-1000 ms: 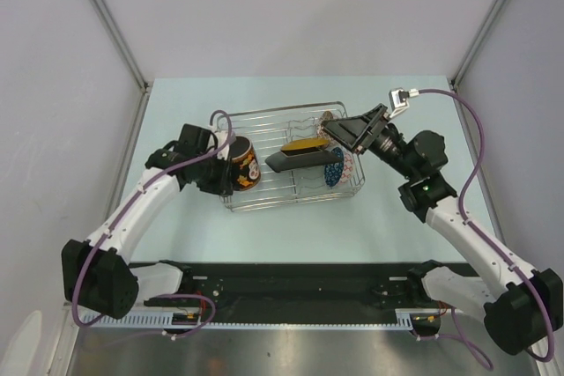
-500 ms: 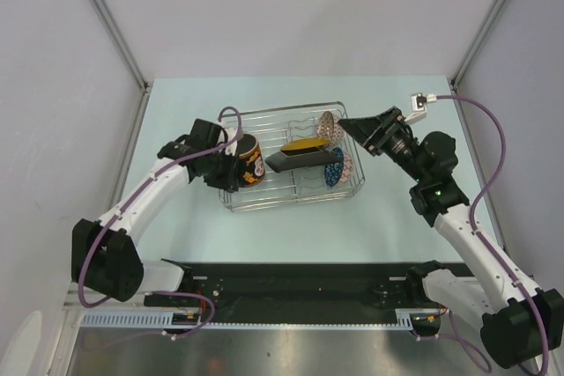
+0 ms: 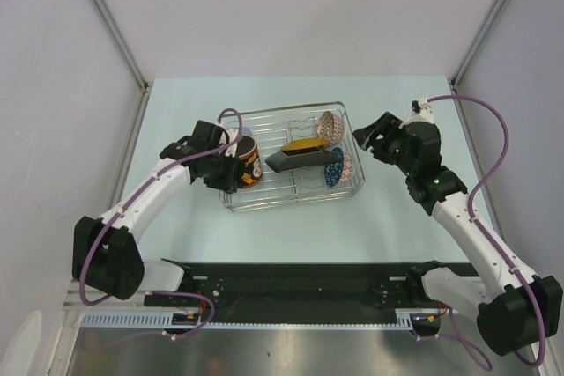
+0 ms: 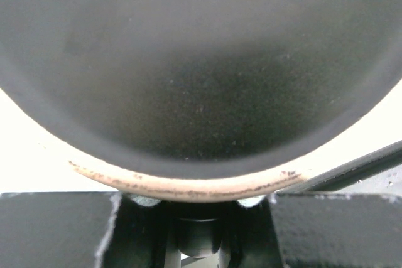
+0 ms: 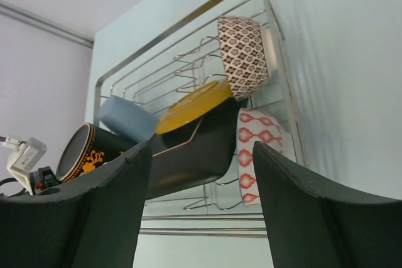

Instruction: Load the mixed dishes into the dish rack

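The silver wire dish rack [image 3: 264, 201] sits mid-table. A square black plate with a yellow centre [image 3: 304, 156] leans inside it. A brown-patterned bowl [image 3: 330, 125] and a red-patterned bowl [image 3: 338, 167] stand on edge at its right end. My left gripper [image 3: 231, 163] is shut on the dark mug with orange decoration [image 3: 249, 165], tilted over the rack's left end. The mug's dark body [image 4: 201, 61] fills the left wrist view. My right gripper [image 3: 363, 136] hangs open and empty just right of the rack. The right wrist view also shows a light blue cup [image 5: 127, 119] behind the plate [image 5: 195, 106].
The pale table [image 3: 397, 217] runs right of the rack under the right arm, and in front of the rack. Grey walls close in the left, right and back. A black rail [image 3: 291, 283] crosses the near edge by the arm bases.
My right gripper has drawn back to the right, away from the rack's right end. My left gripper has shifted the mug slightly right, further over the rack's left end.
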`<state>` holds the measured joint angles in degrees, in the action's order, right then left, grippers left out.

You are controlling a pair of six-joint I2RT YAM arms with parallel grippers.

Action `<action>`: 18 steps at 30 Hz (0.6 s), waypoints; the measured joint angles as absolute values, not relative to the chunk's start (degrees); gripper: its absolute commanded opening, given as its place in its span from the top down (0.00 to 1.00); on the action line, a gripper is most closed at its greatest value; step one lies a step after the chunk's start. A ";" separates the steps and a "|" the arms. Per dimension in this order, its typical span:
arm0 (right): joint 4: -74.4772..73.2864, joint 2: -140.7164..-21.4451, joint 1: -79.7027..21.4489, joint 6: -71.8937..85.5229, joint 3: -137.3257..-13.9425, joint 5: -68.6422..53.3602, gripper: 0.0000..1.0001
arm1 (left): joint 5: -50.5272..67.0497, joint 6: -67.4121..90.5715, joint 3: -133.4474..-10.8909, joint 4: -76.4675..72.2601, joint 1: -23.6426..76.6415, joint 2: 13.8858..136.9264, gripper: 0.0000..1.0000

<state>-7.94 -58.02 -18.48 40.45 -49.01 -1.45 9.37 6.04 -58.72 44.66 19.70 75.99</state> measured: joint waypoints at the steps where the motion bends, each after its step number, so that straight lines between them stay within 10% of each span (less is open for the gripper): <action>1: -8.73 -58.43 -18.74 39.88 -49.28 -0.34 0.30 | 9.34 6.09 -58.72 44.71 19.79 76.47 1.00; 18: -14.02 -66.11 -20.51 36.18 -50.19 4.05 0.30 | 8.05 6.04 -58.83 42.44 21.10 82.41 1.00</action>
